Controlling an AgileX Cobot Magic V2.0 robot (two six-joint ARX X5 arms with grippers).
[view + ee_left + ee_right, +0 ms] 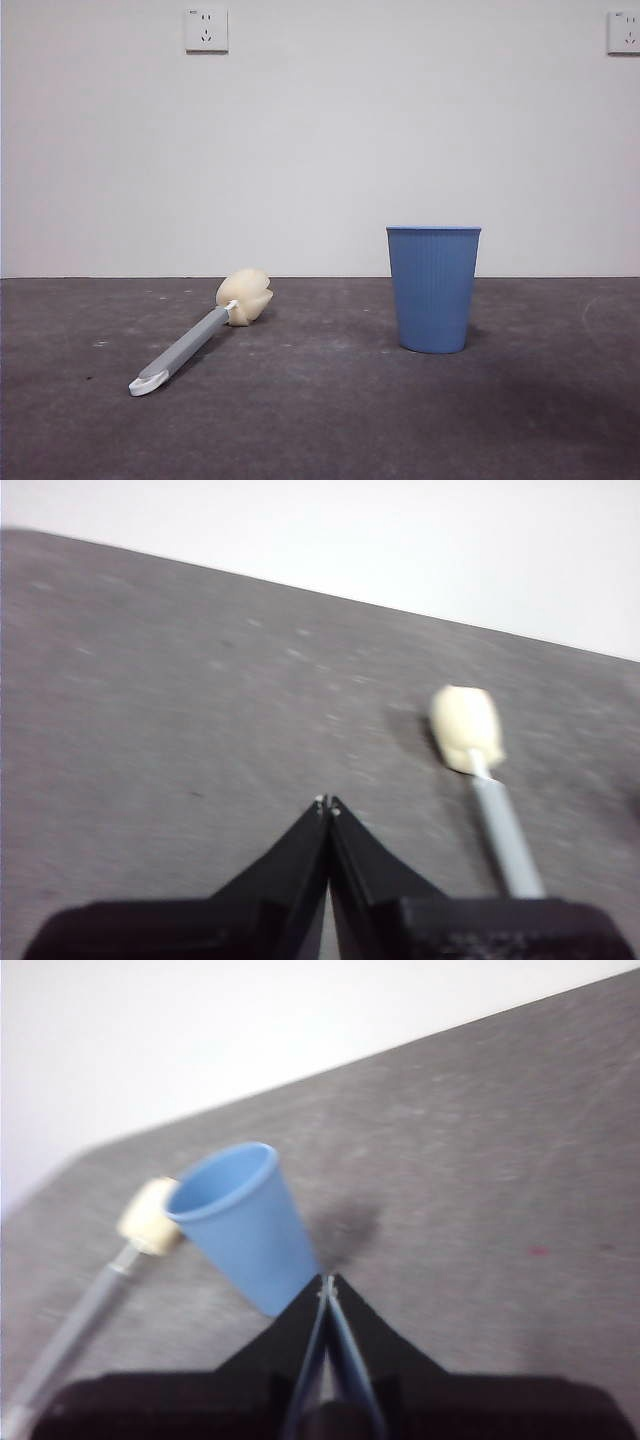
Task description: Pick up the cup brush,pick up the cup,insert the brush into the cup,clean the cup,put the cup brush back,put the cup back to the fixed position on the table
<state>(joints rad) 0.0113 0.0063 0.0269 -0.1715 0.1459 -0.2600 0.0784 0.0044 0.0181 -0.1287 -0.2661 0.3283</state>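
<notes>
The cup brush (196, 335) lies flat on the dark grey table (320, 420), its cream sponge head toward the wall and its white looped tip toward the front. To its right the blue ribbed cup (433, 288) stands upright. In the left wrist view my left gripper (328, 803) is shut and empty above the table, with the brush (478, 770) off to one side. My right gripper (327, 1281) is also shut and empty; the right wrist view shows the cup (243, 1225) just beyond its tips and the brush (110, 1270) behind. Neither gripper appears in the front view.
A white wall rises behind the table, with one power socket (206, 30) at the upper left and another (624, 32) at the upper right edge. A small red speck (538, 1252) marks the table surface in the right wrist view.
</notes>
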